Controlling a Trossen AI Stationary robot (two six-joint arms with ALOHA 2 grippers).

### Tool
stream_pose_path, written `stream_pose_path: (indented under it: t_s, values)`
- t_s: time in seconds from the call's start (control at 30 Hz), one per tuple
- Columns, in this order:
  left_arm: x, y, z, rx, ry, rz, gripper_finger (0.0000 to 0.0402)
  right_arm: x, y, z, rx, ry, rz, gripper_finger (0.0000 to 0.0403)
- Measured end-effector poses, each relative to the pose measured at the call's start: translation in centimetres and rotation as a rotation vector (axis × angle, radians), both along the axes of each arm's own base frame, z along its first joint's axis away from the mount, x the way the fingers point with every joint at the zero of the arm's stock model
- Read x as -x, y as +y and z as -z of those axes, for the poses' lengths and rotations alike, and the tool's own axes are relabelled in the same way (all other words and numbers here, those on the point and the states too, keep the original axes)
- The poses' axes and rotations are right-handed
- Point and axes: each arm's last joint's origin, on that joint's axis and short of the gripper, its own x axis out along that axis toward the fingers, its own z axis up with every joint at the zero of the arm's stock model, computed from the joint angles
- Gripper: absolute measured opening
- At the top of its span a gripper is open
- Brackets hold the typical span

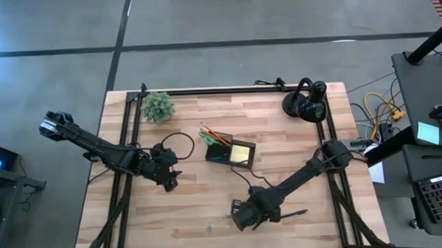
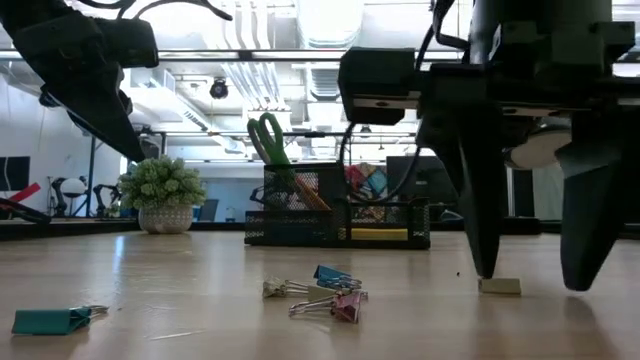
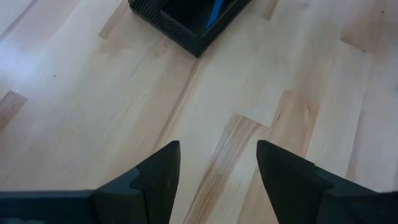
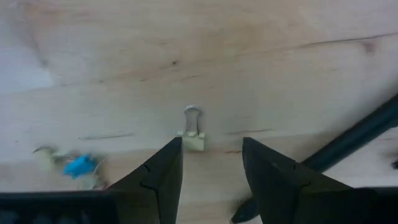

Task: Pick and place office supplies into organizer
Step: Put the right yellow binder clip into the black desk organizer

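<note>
The right end effector [image 4: 210, 177] hangs low over the wooden desk [image 1: 206, 132] at about 6 o'clock in the overhead view, its fingers spread and holding nothing. A pale binder clip [image 4: 193, 134] lies on the desk just ahead of the gap between the fingertips; in the level view the same clip [image 2: 499, 286] sits between the two lowered fingers, untouched. A black pen [image 4: 348, 143] lies just beside that end effector. More binder clips [image 2: 320, 290], one blue, are scattered nearby, and a teal clip [image 2: 50, 320] lies apart from them.

The black mesh organizer [image 1: 229, 151] stands near the desk's centre, holding green-handled scissors [image 2: 268, 140], orange pencils [image 1: 212, 133] and a yellow sticky-note pad [image 1: 242, 151].

The left end effector [image 3: 217, 168] hovers at 9 o'clock of the organizer, fingers spread and empty.
</note>
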Motion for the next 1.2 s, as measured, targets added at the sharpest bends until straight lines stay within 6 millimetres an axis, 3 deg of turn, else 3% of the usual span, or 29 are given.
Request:
stream_pose_path:
  t_s: [0.9, 1.2]
  values:
    - [0.2, 0.1, 0.4, -0.009, 0.016, 0.004, 0.0199, -1.2, -1.4, -0.5, -0.026, -0.013, 0.023, 0.0134]
    - [0.2, 0.1, 0.4, -0.023, 0.022, 0.022, 0.0199, -1.8, -1.2, 0.4, -0.087, 0.004, 0.024, 0.0134]
